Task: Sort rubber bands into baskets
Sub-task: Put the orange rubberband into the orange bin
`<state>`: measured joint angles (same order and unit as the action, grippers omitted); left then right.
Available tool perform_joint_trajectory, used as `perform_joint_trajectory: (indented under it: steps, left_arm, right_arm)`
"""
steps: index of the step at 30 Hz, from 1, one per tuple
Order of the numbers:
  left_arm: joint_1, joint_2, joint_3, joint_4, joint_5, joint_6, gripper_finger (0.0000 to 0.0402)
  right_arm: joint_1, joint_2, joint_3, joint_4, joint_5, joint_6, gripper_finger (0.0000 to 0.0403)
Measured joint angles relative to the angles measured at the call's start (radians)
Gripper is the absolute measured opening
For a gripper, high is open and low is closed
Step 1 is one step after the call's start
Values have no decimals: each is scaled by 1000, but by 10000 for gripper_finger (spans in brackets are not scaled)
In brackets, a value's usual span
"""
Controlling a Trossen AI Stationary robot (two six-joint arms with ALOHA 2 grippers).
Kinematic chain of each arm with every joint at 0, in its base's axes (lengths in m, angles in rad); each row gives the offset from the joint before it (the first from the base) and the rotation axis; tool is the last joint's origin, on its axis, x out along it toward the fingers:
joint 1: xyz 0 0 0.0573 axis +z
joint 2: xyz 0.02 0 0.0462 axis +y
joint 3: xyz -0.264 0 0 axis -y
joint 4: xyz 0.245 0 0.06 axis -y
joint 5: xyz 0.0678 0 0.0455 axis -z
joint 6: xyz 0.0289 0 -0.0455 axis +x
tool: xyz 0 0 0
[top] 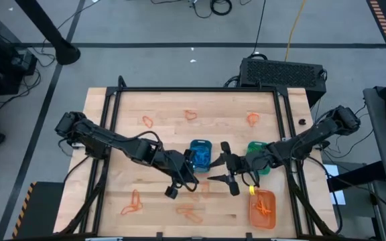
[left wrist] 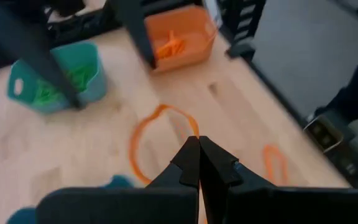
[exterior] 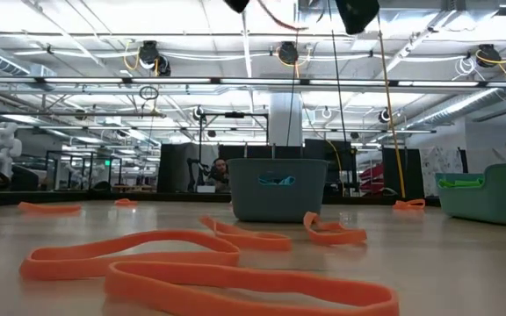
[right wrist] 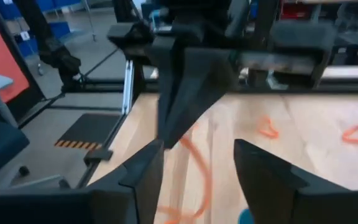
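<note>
Worktop [top: 126,120] of pale wood planks fills the middle of the high view, and both dark arms reach in to meet just below its centre. Three small plastic tubs sit there: the blue basket [top: 200,153] at centre, the teal-green basket [top: 260,155] just to its right, and the orange basket [top: 263,209] at the lower right. Blue loops lie in the blue one, green loops in the teal-green one and orange loops in the orange one, so much of the sorting looks done.

What remains loose is orange, as far as the pictures show. Thin orange rubber bands [top: 132,203] lie at the lower left, more at the lower middle [top: 191,213], and three along the upper part of the worktop [top: 147,122] [top: 191,114] [top: 252,118]. No blue or green loops show on the bare wood.

Left gripper [top: 171,192] hangs below the blue basket with its jaws clenched; its wrist view shows an orange loop [left wrist: 160,143] just past the tips, though whether it is pinched I cannot tell. Right gripper [top: 223,162] sits between the blue and teal-green baskets, jaws parted, nothing between them.

By my judgement the task is past halfway, with only the scattered orange bands left for the orange basket.
</note>
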<state>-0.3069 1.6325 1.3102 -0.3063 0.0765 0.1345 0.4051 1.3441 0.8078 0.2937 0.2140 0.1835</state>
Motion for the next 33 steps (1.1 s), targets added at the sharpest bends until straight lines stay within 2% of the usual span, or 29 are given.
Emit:
perform_joint_trajectory:
  steps: [9,19,26,29,33]
  left_arm:
    - [15,0,0,62,25,-25,2]
    - [50,0,0,161,34,-26,1]
    - [60,1,0,154,55,-27,1]
    - [60,1,0,154,54,-27,1]
    - [60,1,0,135,53,-27,7]
  right_arm:
    - [-5,8,0,16,-43,-31,230]
    - [-5,30,0,-15,-59,-24,219]
    - [-6,30,0,-13,-30,-40,157]
    - [-6,30,0,-15,-30,-40,109]
    - [-6,27,0,-17,-36,-35,25]
